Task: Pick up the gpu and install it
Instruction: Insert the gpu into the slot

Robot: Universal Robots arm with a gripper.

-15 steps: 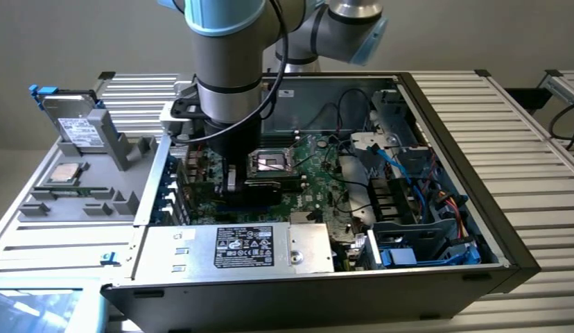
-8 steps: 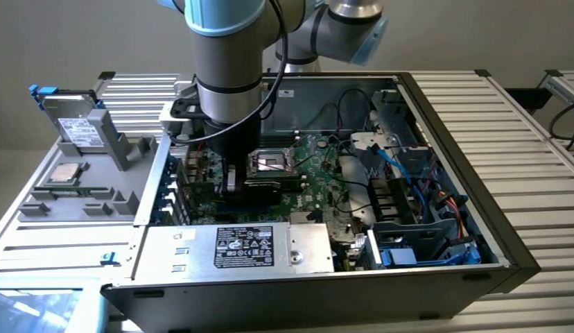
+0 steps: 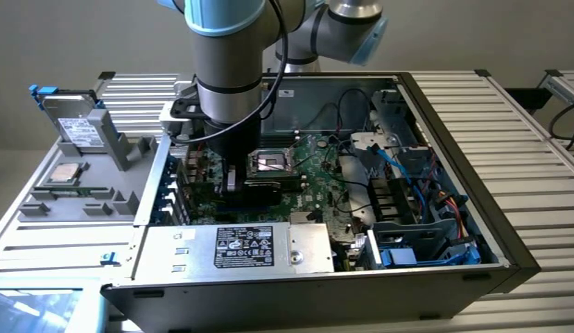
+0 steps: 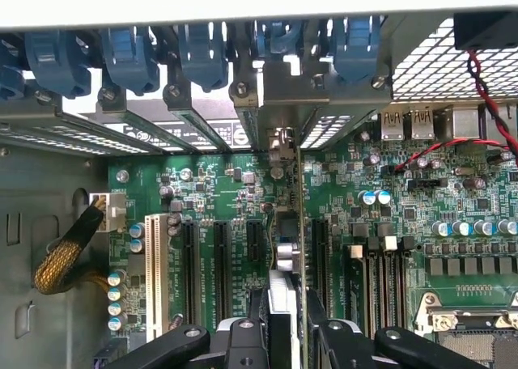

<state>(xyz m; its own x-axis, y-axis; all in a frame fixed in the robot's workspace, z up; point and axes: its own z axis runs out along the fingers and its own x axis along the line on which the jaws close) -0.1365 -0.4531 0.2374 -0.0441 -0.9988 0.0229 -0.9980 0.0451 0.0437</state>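
My gripper [image 4: 285,342] is clamped on the gpu [image 4: 282,300], edge-down over the slots [image 4: 220,256], its long axis 9-to-3 in the exterior view.

The arm [image 3: 228,62] stands near vertical, wrist [image 3: 229,104] directed straight down. The gripper [image 4: 282,337] is at its low end, two black fingers [image 4: 243,341] closed from both sides on the gpu [image 4: 280,292], held edge-on.

Black tool [image 4: 283,306], silver-edged gpu [image 4: 280,282], green motherboard [image 4: 218,192] with black slots [image 4: 220,264], blue clips [image 4: 129,57]
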